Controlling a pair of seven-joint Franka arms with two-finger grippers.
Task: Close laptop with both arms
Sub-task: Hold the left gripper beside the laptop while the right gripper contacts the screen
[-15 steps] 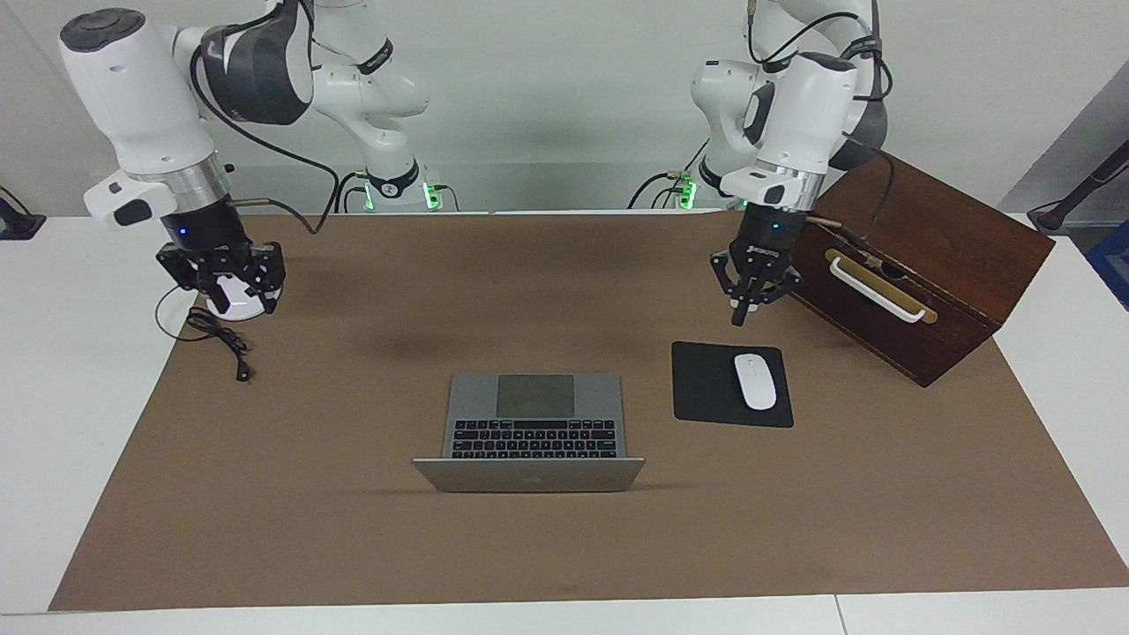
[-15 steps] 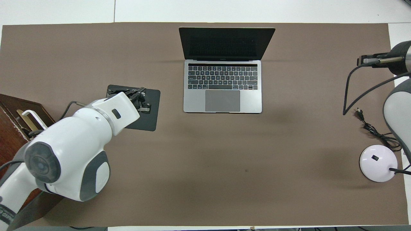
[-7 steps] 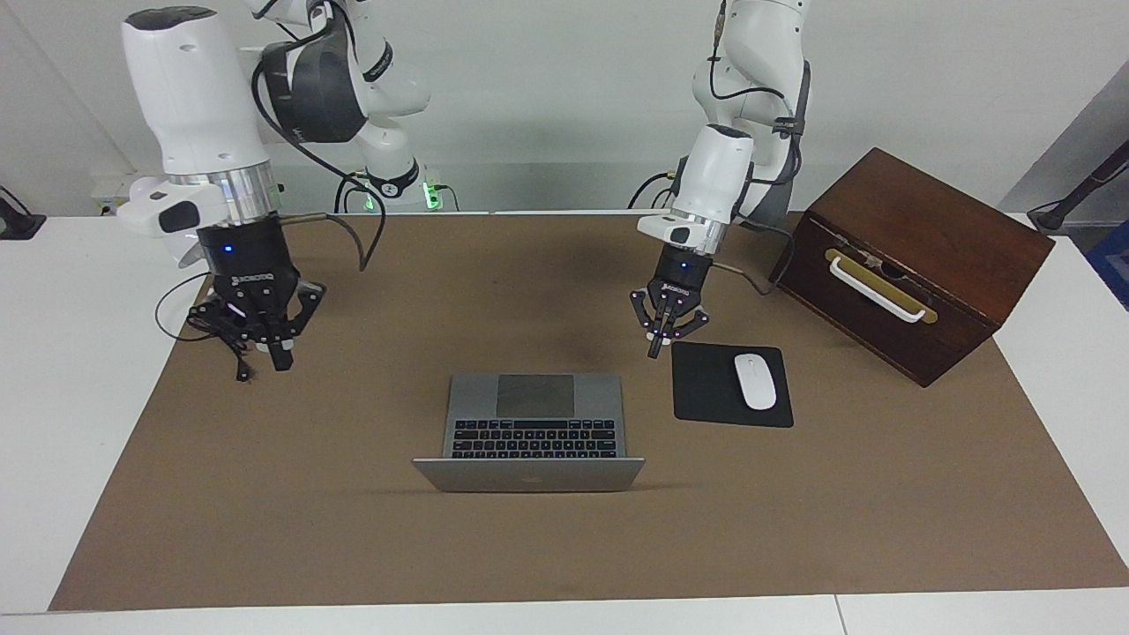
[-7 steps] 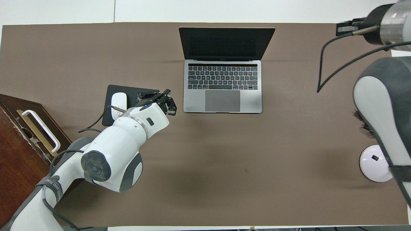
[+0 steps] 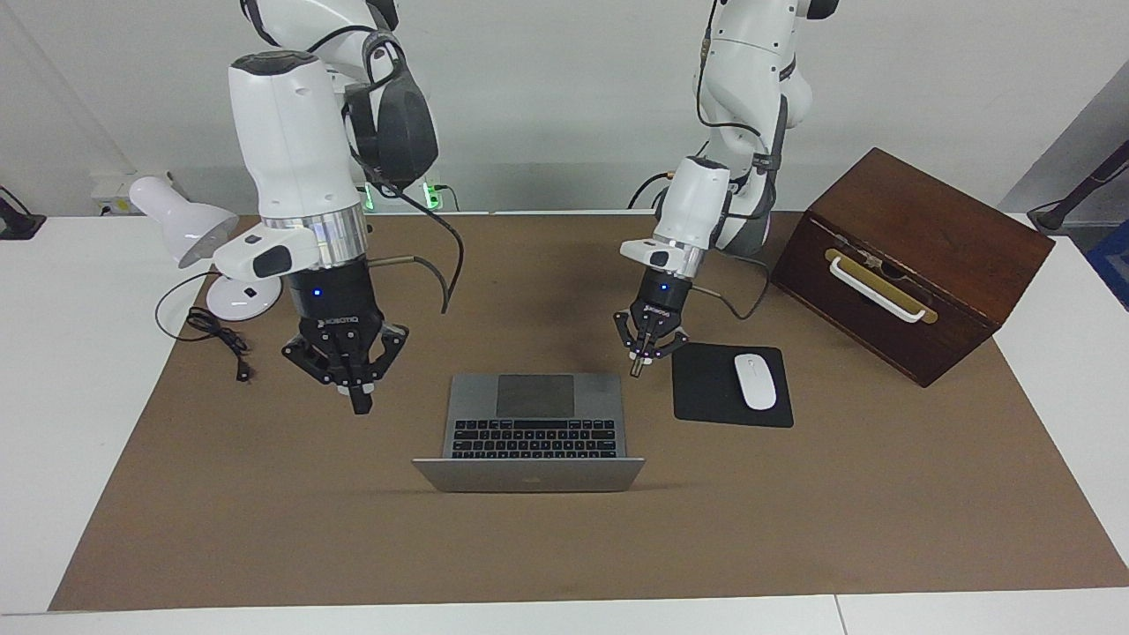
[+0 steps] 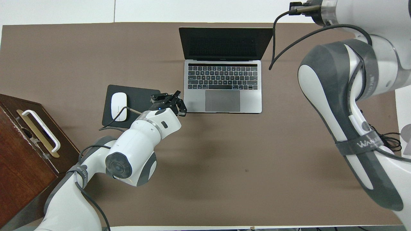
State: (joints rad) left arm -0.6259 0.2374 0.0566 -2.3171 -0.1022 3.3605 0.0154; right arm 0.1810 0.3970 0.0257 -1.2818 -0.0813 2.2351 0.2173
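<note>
While laptop (image 5: 529,432) stands open, both claws hover shut.

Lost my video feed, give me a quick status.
Left end effector and right end effector shut, flanking the laptop. Lid open, untouched. Mouse pad beside it, nothing blocking.

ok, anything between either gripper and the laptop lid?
Nothing visible. The laptop stands open on bare mat; the left gripper and right gripper, both shut, hang on either side of it. The mouse pad lies off to one side.
</note>
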